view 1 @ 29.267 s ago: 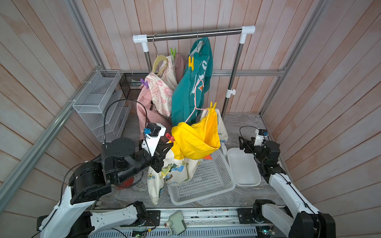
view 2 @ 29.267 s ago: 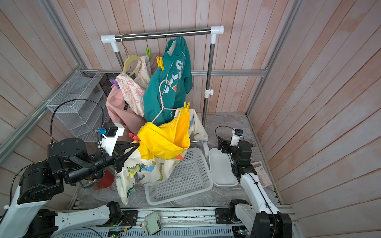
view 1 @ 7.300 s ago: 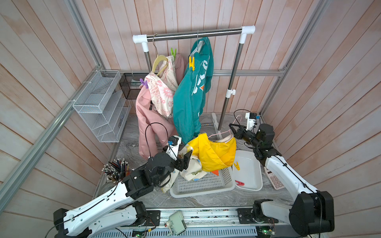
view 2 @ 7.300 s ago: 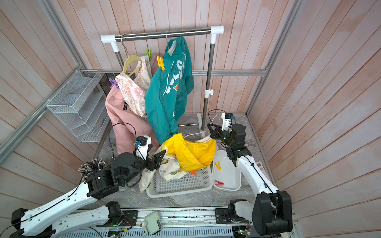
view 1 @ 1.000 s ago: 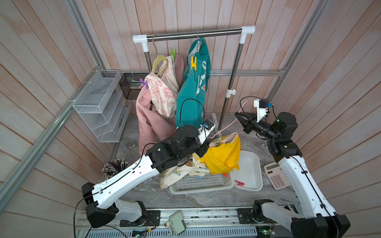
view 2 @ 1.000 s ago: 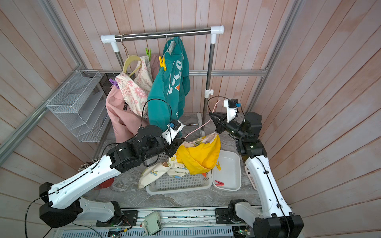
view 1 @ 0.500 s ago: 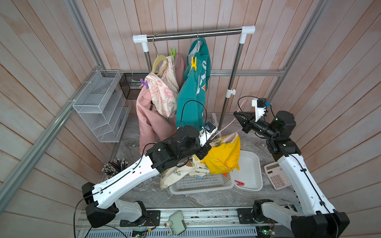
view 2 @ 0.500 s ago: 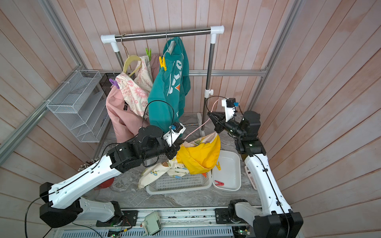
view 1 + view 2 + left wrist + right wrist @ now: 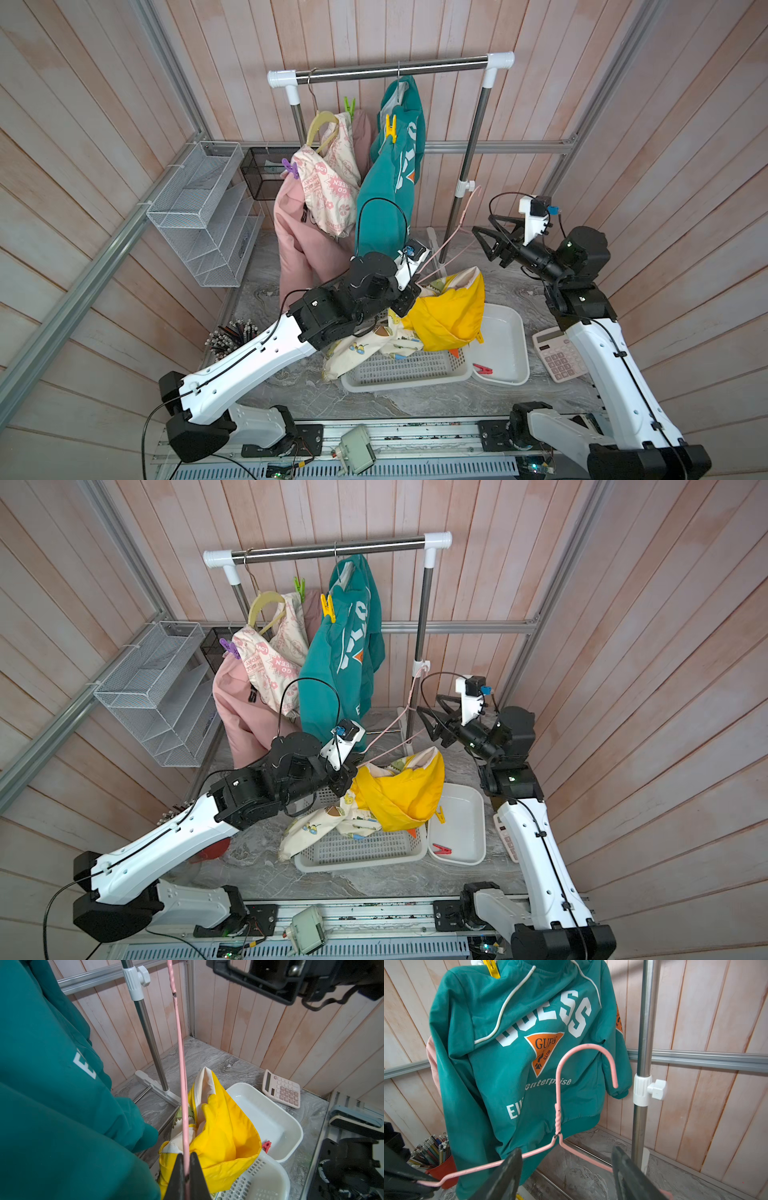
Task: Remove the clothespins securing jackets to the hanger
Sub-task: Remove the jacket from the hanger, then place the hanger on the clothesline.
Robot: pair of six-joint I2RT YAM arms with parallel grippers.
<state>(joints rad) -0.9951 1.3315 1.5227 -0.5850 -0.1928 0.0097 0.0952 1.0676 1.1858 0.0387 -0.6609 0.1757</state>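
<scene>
The yellow clothespin (image 9: 492,969) sat clipped to the shoulder of the teal jacket (image 9: 500,1076), high above and beyond my right gripper (image 9: 566,1150). The green clothespin (image 9: 350,106) and the purple clothespin (image 9: 291,168) were pinned at the pink jacket (image 9: 295,241), further off from both sets of jaws. A red clothespin (image 9: 482,368) lay loose in the white tray (image 9: 511,332), well below the right jaws. In a top view, a second yellow clothespin (image 9: 439,813) showed at the lower edge of the yellow jacket (image 9: 399,791). That jacket lay crumpled just beneath my left gripper (image 9: 187,1155) and sagged into the white slotted basket (image 9: 399,368). My left jaws were pinched tight on the wire of the pink wire hanger (image 9: 560,1105), which ran straight out from them. My right jaws stood wide apart and gripped nothing. The hanger's twisted neck and hook rose just ahead of the gap, with one shoulder wire slanting towards each finger. The steel clothes rack (image 9: 395,68) stood beyond both grippers. A pink calculator (image 9: 559,357) lay below the right arm, and a cup of pencils (image 9: 230,334) sat below the left arm.
</scene>
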